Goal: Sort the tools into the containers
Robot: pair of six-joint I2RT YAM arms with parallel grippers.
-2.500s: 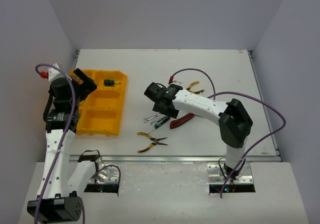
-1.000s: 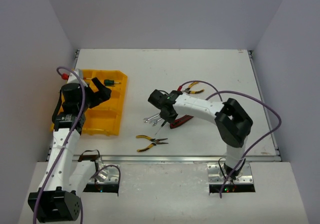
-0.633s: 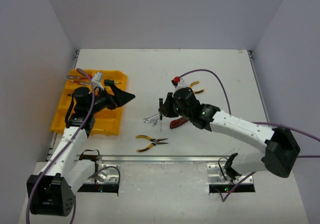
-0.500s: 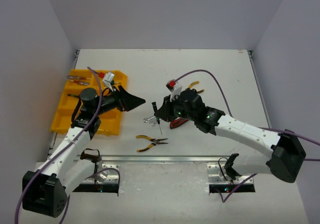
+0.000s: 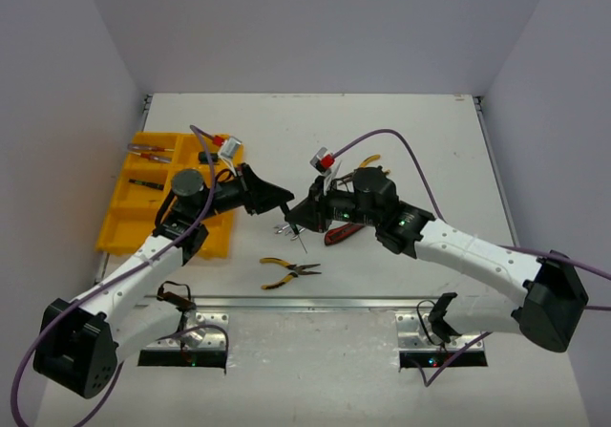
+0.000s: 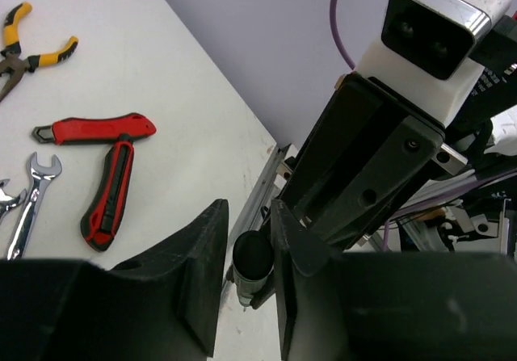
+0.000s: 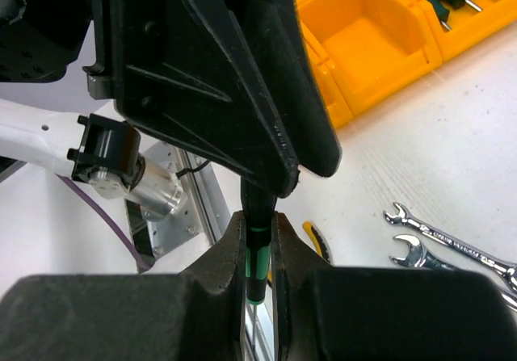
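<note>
Right tool (image 7: 257, 220) clamped on green-black screwdriver (image 7: 257, 252), held up off the table (image 5: 401, 140) just beside the yellow tray (image 5: 124, 228), left tool (image 6: 249, 212) with jaws closing on its handle end, probably a handover for binning.

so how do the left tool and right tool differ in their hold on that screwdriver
Grip: the right tool is shut on the screwdriver at its green band; the left tool is closing, its fingers on both sides of the handle end. Side: the left tool reaches in from the yellow tray side, the right tool from the opposite side. Both are at the same screwdriver, above the table.
</note>
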